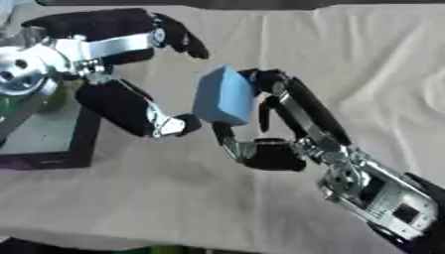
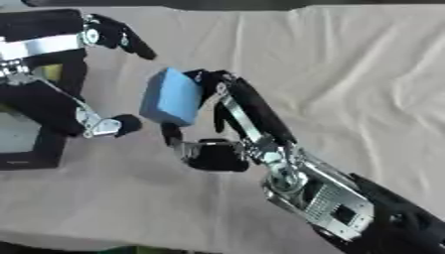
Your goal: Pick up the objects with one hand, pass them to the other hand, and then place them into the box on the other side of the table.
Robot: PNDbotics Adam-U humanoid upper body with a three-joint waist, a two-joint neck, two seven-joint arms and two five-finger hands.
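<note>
Blue and block-shaped, the foam block (image 1: 223, 95) is held above the cream cloth (image 1: 365, 59) near the middle of the table; the right hand (image 1: 276, 144) comes in from the near right, its fingers (image 1: 304, 106) curled over the block's right side and the thumb under its near edge — it pinches the block. The left hand (image 1: 130, 74) reaches from the far left with fingers spread wide, one tip just beside the block's near-left corner; contact cannot be judged. A dark box (image 1: 74, 149) at the left edge is cut off — its contents are hard to make out.
</note>
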